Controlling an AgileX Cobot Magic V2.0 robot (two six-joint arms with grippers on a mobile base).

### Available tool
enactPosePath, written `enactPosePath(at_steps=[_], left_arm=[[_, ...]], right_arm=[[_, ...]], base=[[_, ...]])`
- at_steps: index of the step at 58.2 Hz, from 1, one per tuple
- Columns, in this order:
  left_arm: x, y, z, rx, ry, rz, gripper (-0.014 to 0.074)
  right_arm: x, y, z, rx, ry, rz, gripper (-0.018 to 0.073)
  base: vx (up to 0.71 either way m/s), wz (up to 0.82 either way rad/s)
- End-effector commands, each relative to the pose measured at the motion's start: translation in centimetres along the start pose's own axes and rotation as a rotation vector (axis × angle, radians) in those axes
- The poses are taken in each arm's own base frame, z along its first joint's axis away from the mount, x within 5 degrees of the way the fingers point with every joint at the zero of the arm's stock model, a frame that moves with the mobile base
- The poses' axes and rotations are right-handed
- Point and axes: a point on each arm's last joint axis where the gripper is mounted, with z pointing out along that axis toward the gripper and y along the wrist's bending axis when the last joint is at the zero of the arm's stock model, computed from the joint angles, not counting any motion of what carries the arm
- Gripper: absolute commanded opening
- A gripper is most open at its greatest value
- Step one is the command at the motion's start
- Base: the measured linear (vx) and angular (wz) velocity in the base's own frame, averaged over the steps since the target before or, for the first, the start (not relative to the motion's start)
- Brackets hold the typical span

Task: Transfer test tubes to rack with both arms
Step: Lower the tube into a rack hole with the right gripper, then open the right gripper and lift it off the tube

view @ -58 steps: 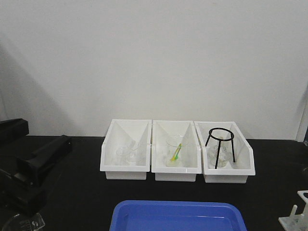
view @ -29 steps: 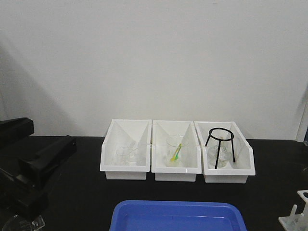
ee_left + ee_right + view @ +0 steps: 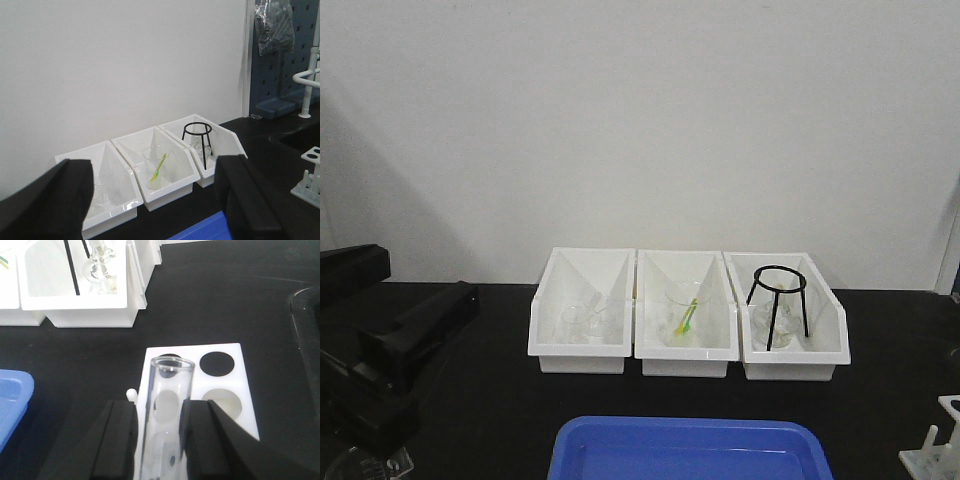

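Note:
In the right wrist view my right gripper (image 3: pixel 161 440) is shut on a clear glass test tube (image 3: pixel 167 405). The tube's round mouth points away from the gripper and sits over the left holes of the white rack (image 3: pixel 225 385) just beyond and below. The rack also shows at the lower right edge of the front view (image 3: pixel 935 455) and at the right of the left wrist view (image 3: pixel 310 175). My left gripper (image 3: pixel 150 200) is open wide and empty, facing the bins. The left arm (image 3: pixel 390 360) stands at the front view's left. No other test tubes show.
Three white bins (image 3: pixel 582 350) stand in a row at the back, holding glassware, a beaker with a yellow-green stick (image 3: pixel 685 318) and a black ring stand (image 3: pixel 778 300). A blue tray (image 3: pixel 690 450) lies at the front. A clear beaker (image 3: pixel 365 465) sits under the left arm.
The left arm has shifted slightly up and to the right since a second ago, then held still. Nothing else has moved.

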Motion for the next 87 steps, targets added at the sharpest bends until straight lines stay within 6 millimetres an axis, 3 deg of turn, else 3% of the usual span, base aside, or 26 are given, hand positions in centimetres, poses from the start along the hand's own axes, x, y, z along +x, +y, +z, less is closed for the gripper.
enactPosePath(at_steps=[1,14,30,42,52,62,71,77,87], left_arm=[[-1.3,-0.1,-0.5,0.022,-0.051,0.006,0.0589],[-1.3,-0.1,-0.5,0.020,-0.050,0.006,0.0589],[-1.3,-0.1,-0.5,0.020,-0.050,0.006,0.0589],[-1.3,-0.1,-0.5,0.019,-0.050,0.005,0.0589],[-1.1,0.3,-0.5,-0.024,-0.035,0.004,0.0589],[-0.9,0.9,-0.5,-0.093,-0.009,-0.005,0.0589],[-0.7,1.4,-0.6,-0.147,0.014,-0.006,0.0556],[-0.3,1.7,-0.6,-0.175,0.056,0.016,0.0463],[0.7,2.0,-0.8,-0.213,0.168,0.042,0.0206]], right_arm=[[-2.7,0.4,-0.8,-0.035,-0.148,-0.024,0.0318],[-5.0,1.3,-1.7,-0.122,-0.252,-0.083,0.0318],[-11.0,2.5,-5.3,-0.023,-0.380,-0.271,0.0361],[-15.0,5.2,-9.0,-0.011,-0.497,-0.340,0.0491],[-16.8,8.4,-12.3,-0.079,-0.582,-0.306,0.0500],[-17.9,12.1,-16.0,-0.174,-0.645,-0.148,0.0414],[-17.7,16.2,-19.5,-0.206,-0.645,-0.160,0.0181],[-16.5,18.7,-21.2,-0.193,-0.567,-0.236,-0.0017],[-14.6,21.1,-22.5,-0.143,-0.418,-0.214,-0.0008]], base=[[0.00,0.00],[0.00,0.00],[0.00,0.00],[0.00,0.00],[0.00,0.00],[0.00,0.00],[0.00,0.00],[0.00,0.00],[0.00,0.00]])
